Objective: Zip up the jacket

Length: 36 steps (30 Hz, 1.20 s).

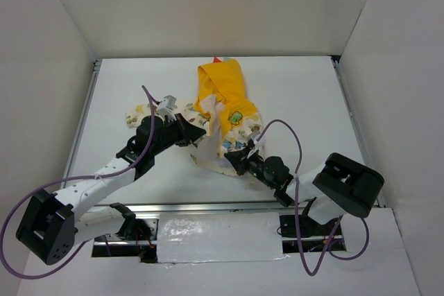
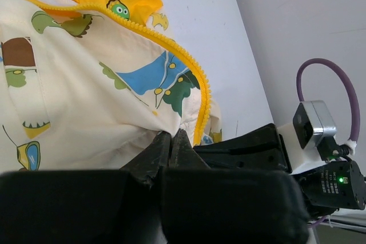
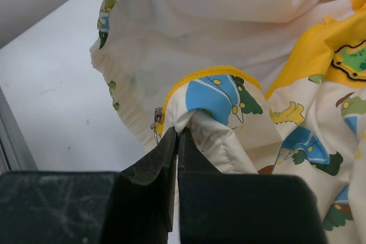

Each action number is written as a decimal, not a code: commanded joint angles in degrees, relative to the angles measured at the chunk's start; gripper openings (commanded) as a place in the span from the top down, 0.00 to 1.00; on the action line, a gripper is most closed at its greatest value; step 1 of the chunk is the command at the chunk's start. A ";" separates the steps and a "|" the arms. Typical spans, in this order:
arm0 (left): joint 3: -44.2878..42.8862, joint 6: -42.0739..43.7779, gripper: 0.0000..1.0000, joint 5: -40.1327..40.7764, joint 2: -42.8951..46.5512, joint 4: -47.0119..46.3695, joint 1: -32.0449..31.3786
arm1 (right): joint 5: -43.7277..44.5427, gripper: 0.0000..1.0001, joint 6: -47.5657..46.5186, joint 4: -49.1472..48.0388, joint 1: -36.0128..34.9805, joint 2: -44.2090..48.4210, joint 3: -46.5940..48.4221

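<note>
Cream cloth with cartoon prints fills both wrist views. Overhead, the jacket (image 1: 223, 112) lies ahead of both pincers on the table (image 1: 312, 102), hood (image 1: 218, 81) at the far end, hem end nearest me. Front looks open, not yet zipped.

Note on left pincer (image 2: 171, 139): jaws closed, nipping a fold of the cream front panel. Yellow zipper teeth (image 2: 191, 70) run just right of its tips, curving up and away from it.

Note on right pincer (image 3: 178, 136): jaws closed on a tuck of cloth at a bottom corner of the panel. Small metal zipper pull (image 3: 155, 125) hangs just left of its tips, beside them, not held. Teeth arch over the pinched fold, above the tips.

Judgement: the zipper's long axis runs from the hem by the right pincer away toward the hood. Right pincer is nearer the pull; left sits off to the side, on the other panel. The pull lies beside the right tips, not between them, so I expect a re-grip is needed while the left steadies the cloth. Whether the two halves are joined at the bottom, I cannot tell.
</note>
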<state>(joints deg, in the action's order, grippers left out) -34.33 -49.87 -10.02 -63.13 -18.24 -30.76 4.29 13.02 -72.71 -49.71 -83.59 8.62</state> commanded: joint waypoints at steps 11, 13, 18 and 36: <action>0.40 -4.18 1.00 0.00 -1.99 -6.64 0.18 | 12.13 1.00 12.82 -4.84 0.14 12.47 6.40; 0.14 -4.62 1.00 0.35 -2.78 -6.28 0.09 | 12.40 1.00 13.09 -4.55 0.23 13.19 6.58; 0.22 -5.24 1.00 0.18 -3.05 -6.63 0.09 | 11.35 1.00 13.18 3.96 0.05 14.42 9.74; 1.28 -4.71 1.00 0.62 -0.32 -8.13 0.09 | 6.87 1.00 15.37 2.58 0.05 9.06 6.93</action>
<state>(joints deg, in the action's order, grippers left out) -33.36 -54.35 -9.26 -64.38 -21.91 -30.76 11.33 27.51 -66.85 -49.60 -73.67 14.57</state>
